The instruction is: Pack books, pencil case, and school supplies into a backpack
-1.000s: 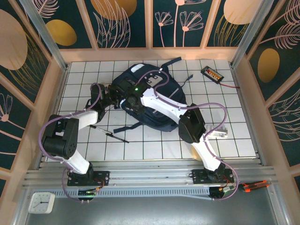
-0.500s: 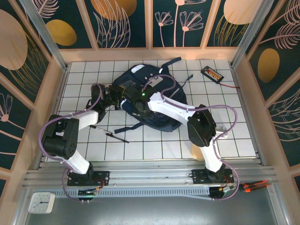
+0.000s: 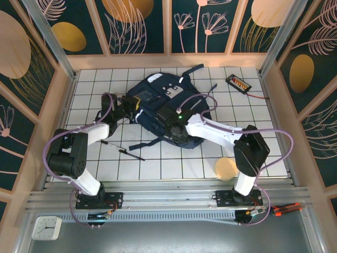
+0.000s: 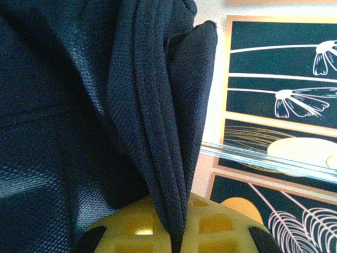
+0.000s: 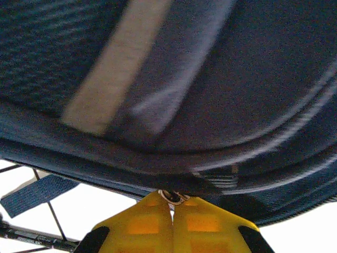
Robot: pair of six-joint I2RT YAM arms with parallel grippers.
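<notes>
I count one backpack (image 3: 156,101) on the white tiled tabletop (image 3: 174,163), lying flat near the middle and a little toward the far side, with both of my arms reaching in to it. My left gripper (image 3: 128,107) is at its left edge. In the left wrist view that gripper (image 4: 176,232) is clamped on a standing fold of the backpack's navy fabric (image 4: 158,132), which is pinched between the two yellow fingers.

My right gripper (image 3: 174,134) sits at the near edge of the bag. From the right wrist, its two yellow fingers (image 5: 137,224) are pressed together, and the gripper (image 5: 172,203) pinches a small metal ring (image 5: 171,196) at the backpack's lower seam (image 5: 237,79).

One thin black pen (image 3: 122,150) lies on the tiles near the bag's left corner, just in front of my left forearm and apart from the bag. One loose strap (image 3: 145,143) trails from the bag toward it.

Off to the side there is one round tan disc (image 3: 226,168) by my right arm and one black device with orange buttons (image 3: 238,83) at the far right.
</notes>
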